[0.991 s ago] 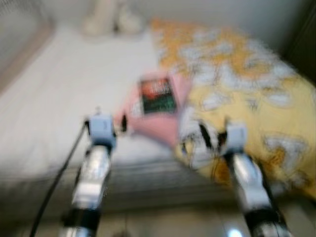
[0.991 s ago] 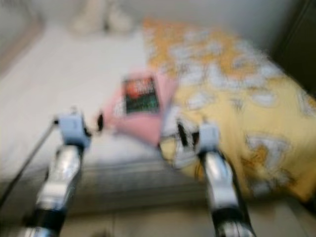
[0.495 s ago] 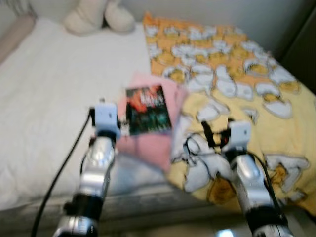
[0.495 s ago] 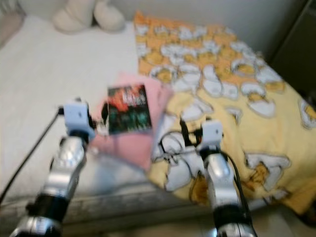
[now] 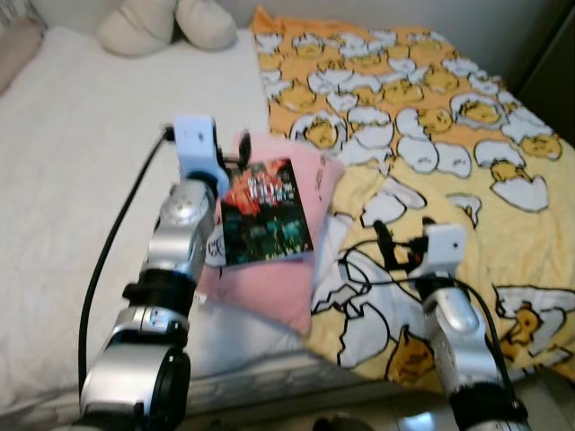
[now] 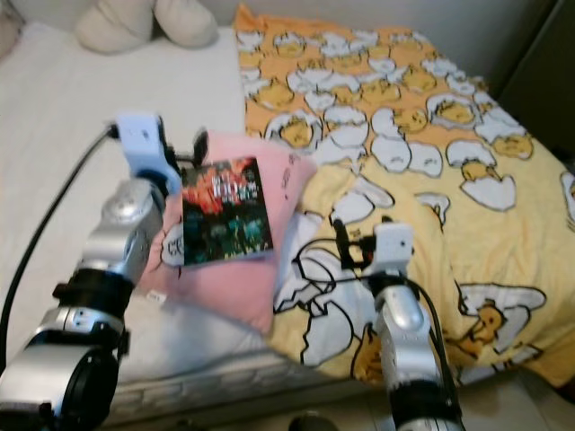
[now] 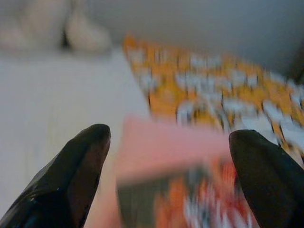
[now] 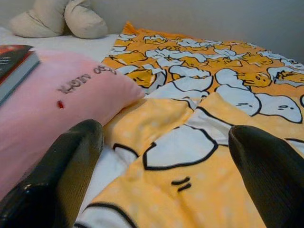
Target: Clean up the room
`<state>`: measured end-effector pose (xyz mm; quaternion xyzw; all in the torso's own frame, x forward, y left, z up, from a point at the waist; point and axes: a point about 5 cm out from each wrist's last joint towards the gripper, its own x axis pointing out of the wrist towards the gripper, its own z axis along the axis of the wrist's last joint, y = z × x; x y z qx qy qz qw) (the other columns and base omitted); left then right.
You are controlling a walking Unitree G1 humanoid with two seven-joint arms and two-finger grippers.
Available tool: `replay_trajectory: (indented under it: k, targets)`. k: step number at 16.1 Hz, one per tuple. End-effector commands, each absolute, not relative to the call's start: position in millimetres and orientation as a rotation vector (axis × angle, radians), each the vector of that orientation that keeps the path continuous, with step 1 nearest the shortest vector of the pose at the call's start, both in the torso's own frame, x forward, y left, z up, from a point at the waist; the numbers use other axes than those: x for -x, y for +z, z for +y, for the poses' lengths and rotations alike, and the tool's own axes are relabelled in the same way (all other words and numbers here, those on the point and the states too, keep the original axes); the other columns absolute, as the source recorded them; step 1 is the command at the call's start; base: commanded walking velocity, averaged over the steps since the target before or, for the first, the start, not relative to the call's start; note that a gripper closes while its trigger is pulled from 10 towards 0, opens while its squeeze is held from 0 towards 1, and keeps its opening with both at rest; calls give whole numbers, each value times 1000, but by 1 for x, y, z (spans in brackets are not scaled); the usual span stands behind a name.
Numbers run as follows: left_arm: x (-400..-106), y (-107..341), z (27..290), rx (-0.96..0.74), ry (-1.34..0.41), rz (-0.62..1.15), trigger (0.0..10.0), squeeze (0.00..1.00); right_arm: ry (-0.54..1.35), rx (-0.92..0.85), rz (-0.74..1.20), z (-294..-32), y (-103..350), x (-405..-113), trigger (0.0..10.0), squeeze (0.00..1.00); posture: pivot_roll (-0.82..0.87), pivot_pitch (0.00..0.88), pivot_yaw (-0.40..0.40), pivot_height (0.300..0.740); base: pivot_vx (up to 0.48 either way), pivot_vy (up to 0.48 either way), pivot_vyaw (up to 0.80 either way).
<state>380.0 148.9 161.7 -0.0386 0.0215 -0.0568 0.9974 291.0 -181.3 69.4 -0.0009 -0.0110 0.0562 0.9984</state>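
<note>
A book (image 5: 265, 211) with a dark cover and red artwork lies on a pink pillow (image 5: 269, 283) on the bed. My left arm (image 5: 184, 215) reaches over the white sheet, just left of the book. In its wrist view my left gripper (image 7: 168, 137) is open, its fingers (image 7: 71, 175) spread either side of the pillow's far edge and the blurred book. My right gripper (image 5: 395, 241) is open and empty, low over the yellow egg-print blanket (image 5: 431, 117), right of the pillow (image 8: 57, 95). The book's edge (image 8: 14, 59) shows to one side there.
A beige plush toy (image 5: 166, 22) rests at the head of the bed. The white sheet (image 5: 72, 162) covers the left half, the blanket the right half. Something dark (image 5: 557, 63) stands at the far right. The bed's near edge is just below my arms.
The view has steadied and drawn closer to the bed. My left arm has risen and reached forward alongside the book. The right arm stays low over the blanket.
</note>
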Motion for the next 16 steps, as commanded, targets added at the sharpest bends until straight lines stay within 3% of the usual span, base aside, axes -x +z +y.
replay_trajectory:
  k: [1,6,11,16]
  targets:
    - [-379,150,152,148,-137,154,10000,0,94,-13,-23,-184,70,-288,10000,0,-88,30,5,740,0,0,0]
    - [-372,126,160,287,-133,279,10000,0,79,-6,2,-189,65,-280,10000,0,-96,36,8,740,0,0,0]
    - [-357,98,160,83,-81,337,10000,0,98,5,19,-188,64,-280,10000,0,-93,36,4,740,0,0,0]
    - [-350,101,150,173,-112,298,10000,0,104,13,24,-189,64,-280,10000,0,-92,29,-6,740,0,0,0]
